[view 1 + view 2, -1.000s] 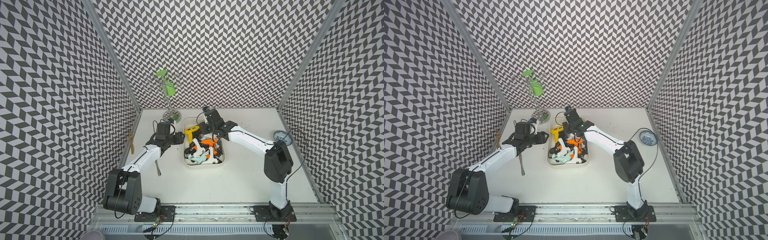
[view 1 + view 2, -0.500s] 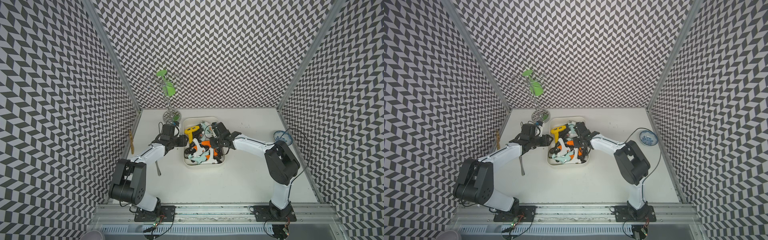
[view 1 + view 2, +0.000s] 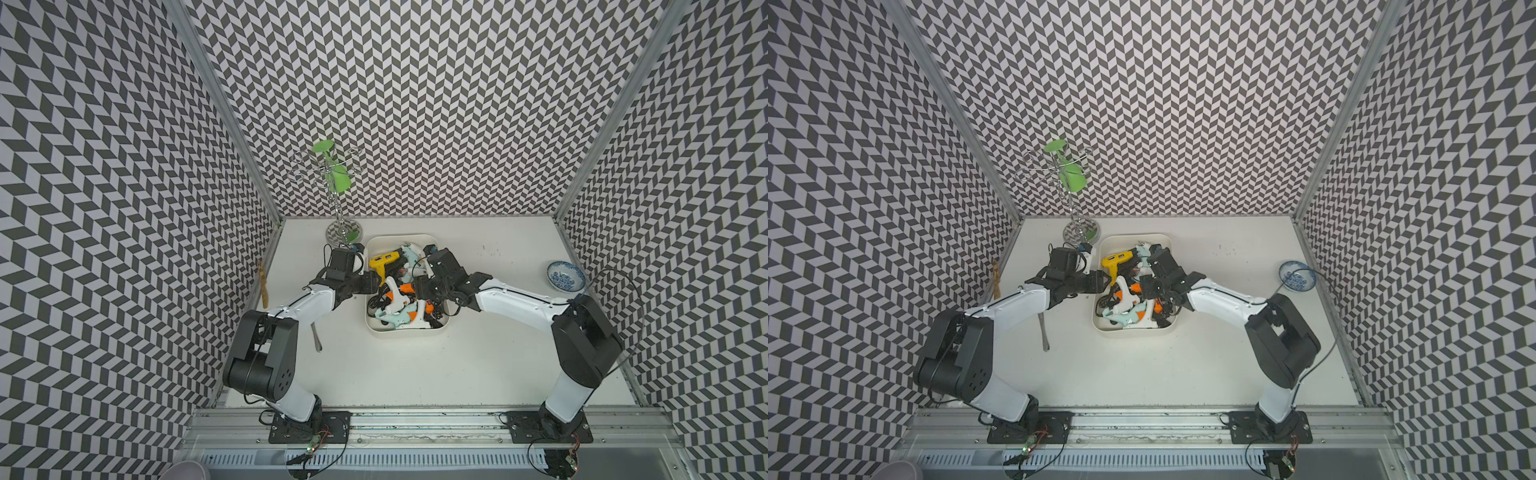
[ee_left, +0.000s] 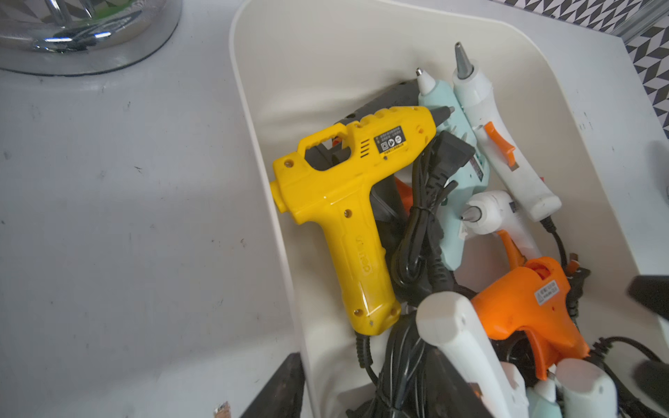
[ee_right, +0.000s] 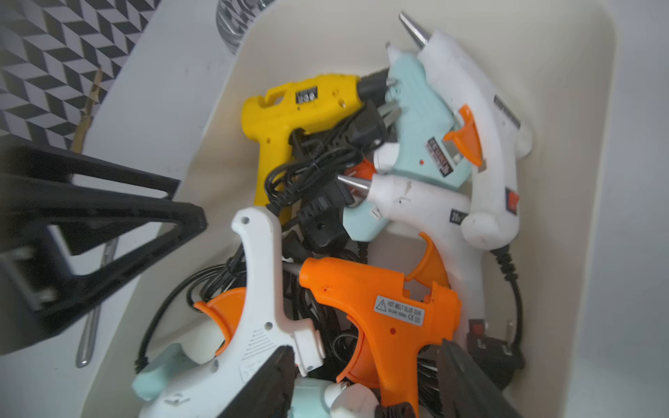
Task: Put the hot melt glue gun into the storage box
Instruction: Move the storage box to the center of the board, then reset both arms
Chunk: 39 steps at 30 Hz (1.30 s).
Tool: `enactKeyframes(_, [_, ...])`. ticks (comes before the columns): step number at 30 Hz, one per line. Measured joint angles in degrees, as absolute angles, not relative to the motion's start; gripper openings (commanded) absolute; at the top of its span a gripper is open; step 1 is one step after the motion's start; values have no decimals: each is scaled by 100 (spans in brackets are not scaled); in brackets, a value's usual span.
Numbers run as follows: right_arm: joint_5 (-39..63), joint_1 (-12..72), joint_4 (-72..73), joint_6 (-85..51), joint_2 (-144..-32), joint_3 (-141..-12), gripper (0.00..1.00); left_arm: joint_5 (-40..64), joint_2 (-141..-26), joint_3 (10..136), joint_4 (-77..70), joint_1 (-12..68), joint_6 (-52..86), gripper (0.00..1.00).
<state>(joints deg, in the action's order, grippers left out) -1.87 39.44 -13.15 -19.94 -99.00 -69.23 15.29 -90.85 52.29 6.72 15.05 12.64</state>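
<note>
The cream-white storage box (image 3: 405, 331) (image 3: 1133, 333) stands mid-table with several hot melt glue guns and black cords piled in it. A yellow gun (image 3: 382, 262) (image 4: 344, 188) lies against its left wall; an orange gun (image 5: 380, 300) lies in the middle beside white and mint ones. My right gripper (image 3: 417, 286) (image 5: 365, 383) is just above the guns in the box, open, its jaws either side of the orange gun's handle without touching it. My left gripper (image 3: 372, 282) (image 4: 362, 391) is open and hovers above the box's left wall, one finger outside and one over the cords.
A chrome stand (image 3: 343, 232) with a green piece hung on it stands just behind the box's left corner. A blue-patterned bowl (image 3: 565, 280) sits at the right wall. A metal utensil (image 3: 316, 336) lies under my left forearm, and a tan stick (image 3: 262, 282) leans by the left wall.
My right gripper came from above the back of the box down over its middle, and its jaws have spread wider. My left gripper came down and slightly right, over the box's left wall.
</note>
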Motion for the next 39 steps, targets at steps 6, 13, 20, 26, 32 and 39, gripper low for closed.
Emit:
enactKeyframes(6, [139, 2998, -1100, -1791, -9435, -6965, 72, 1310, -9373, 5546, 674, 1734, 1177, 56])
enactKeyframes(13, [152, 2145, -873, -1503, -9249, -6777, 92, 913, -9424, 5760, 521, 1955, 1208, 59])
enactKeyframes(20, [-987, 1695, 460, -1076, -8313, -5085, 99, 180, -7470, 4657, -604, 1927, 1131, 95])
enactKeyframes(26, [-1439, 775, 1610, -873, -8110, -4038, 99, -246, -6493, 4289, -1780, 1024, 1144, 99])
enactKeyframes(32, [-1315, 318, 3260, -574, -8311, -2637, 99, -718, -7059, 2851, -3135, 329, 714, 100])
enactKeyframes(39, [-565, 272, 5518, -56, -8582, -1741, 99, -786, -8298, 2034, -4550, 220, 344, 100])
